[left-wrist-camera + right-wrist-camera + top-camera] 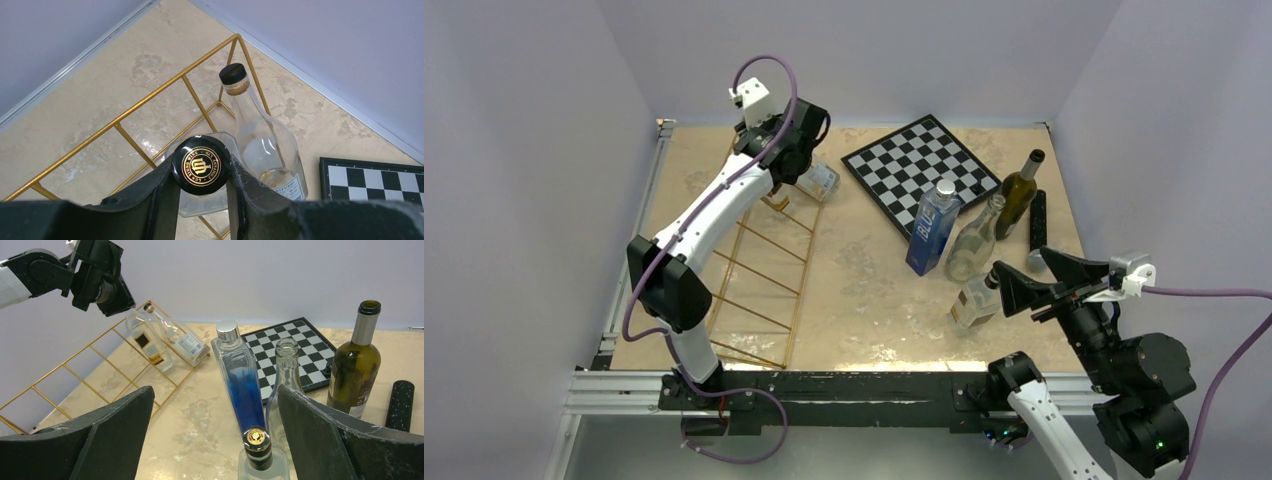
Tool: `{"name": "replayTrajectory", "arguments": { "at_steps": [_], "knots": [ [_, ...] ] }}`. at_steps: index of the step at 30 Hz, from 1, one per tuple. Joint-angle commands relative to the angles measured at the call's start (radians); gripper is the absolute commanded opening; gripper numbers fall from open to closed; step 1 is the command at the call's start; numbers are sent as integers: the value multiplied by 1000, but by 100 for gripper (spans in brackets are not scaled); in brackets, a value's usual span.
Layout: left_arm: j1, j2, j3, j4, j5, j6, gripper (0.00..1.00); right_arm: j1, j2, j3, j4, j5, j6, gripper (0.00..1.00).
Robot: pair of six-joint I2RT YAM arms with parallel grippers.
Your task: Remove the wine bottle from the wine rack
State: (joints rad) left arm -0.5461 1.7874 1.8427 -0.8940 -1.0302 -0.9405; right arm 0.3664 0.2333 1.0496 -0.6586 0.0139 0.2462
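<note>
Gold wire makes up the wine rack, which lies along the left edge of the surface and runs from the near edge toward the far-left corner. At its far end, the left fingers are pressed in on the black, gold-crested cap of the wine bottle, a clear-glass one. The cap sits squarely between the two pads. From the right wrist view this bottle stands tilted. Its lower end is down among the rack's bars and its neck rises toward the left arm. A second clear bottle, with a plain black cap and a white label, leans just beside it on the same end of the rack.

The right fingers are spread wide and hold nothing, hanging over the near-right part of the surface. A small bottle with a black-and-gold cap stands below the gap between them.

Beyond it, toward the right edge, stands a cluster: a tall blue bottle, an uncapped clear bottle and an olive-green bottle. A black cylinder lies near the olive-green one. A black-and-white chessboard lies flat by the far edge, turned corner-on, touching neither the rack nor the cluster.
</note>
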Motion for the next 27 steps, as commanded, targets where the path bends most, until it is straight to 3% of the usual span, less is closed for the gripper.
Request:
{"name": "replayTrajectory", "arguments": {
  "at_steps": [1, 22, 27],
  "knots": [
    [-12, -84, 32, 153, -102, 55, 0, 5, -13, 6, 24, 13, 9, 99],
    [-74, -168, 76, 239, -88, 175, 0, 4, 9, 10, 39, 7, 1, 99],
    [-79, -219, 39, 230, 1, 173, 0, 5, 13, 15, 39, 2, 2, 99]
  ]
}}
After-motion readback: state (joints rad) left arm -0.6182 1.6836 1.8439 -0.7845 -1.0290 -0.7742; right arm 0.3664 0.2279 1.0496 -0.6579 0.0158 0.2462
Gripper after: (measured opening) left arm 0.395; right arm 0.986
